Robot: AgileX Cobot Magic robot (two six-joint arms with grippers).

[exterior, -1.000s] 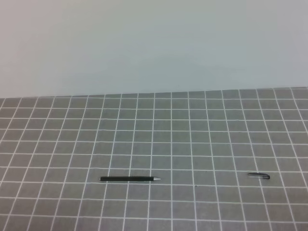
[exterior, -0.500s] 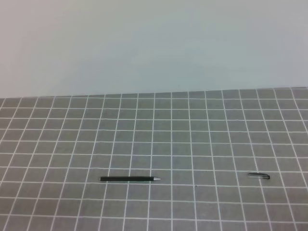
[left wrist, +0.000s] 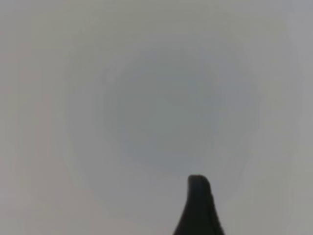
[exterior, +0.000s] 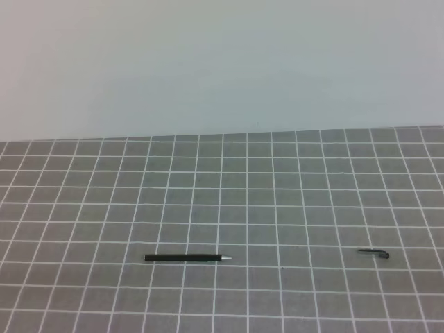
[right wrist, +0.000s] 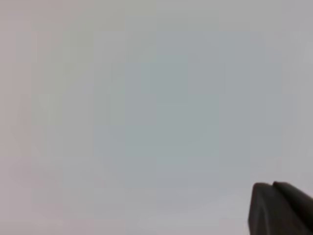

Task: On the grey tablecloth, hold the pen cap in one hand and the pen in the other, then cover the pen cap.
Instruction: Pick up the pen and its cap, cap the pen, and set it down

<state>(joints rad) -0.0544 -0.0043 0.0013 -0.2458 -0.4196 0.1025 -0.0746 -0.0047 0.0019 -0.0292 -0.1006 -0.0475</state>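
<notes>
The grey tablecloth [exterior: 291,208] with its thin white grid fills the lower half of the high view below a plain pale wall [exterior: 222,62]. On it the pen [exterior: 186,258] lies flat, left of centre, silvery tip toward the right. The pen cap [exterior: 373,254] lies flat well apart to its right, near the cloth's right side. Neither arm shows in the high view. The left gripper [left wrist: 199,208] shows only one dark finger against the blank wall, its fingers spread, holding nothing. The right gripper [right wrist: 276,188] has its dark fingers pressed together, empty.
</notes>
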